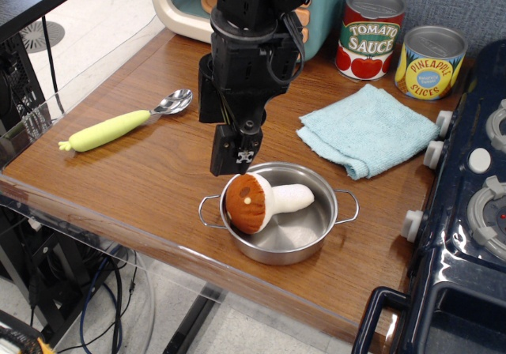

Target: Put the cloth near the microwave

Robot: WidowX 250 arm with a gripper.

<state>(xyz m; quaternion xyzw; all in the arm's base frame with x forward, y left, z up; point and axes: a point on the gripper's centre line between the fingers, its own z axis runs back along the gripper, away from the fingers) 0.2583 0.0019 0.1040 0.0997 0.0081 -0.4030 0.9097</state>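
Cloth (371,129), light blue folded terry, lies flat near the teal-and-cream toy microwave (320,10); the black gripper (236,152) hangs apart, grasping nothing, jaw spacing unclear.

Light blue terry cloth (369,129), folded to rough square, flat on wooden tabletop. Cream-fronted, teal-bodied toy microwave (186,2) at back edge, mostly hidden, well apart from cloth.

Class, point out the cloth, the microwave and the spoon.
cloth (370,129), main camera view, middle of the folded towel
microwave (183,14), main camera view, cream front corner
spoon (172,102), main camera view, metal bowl
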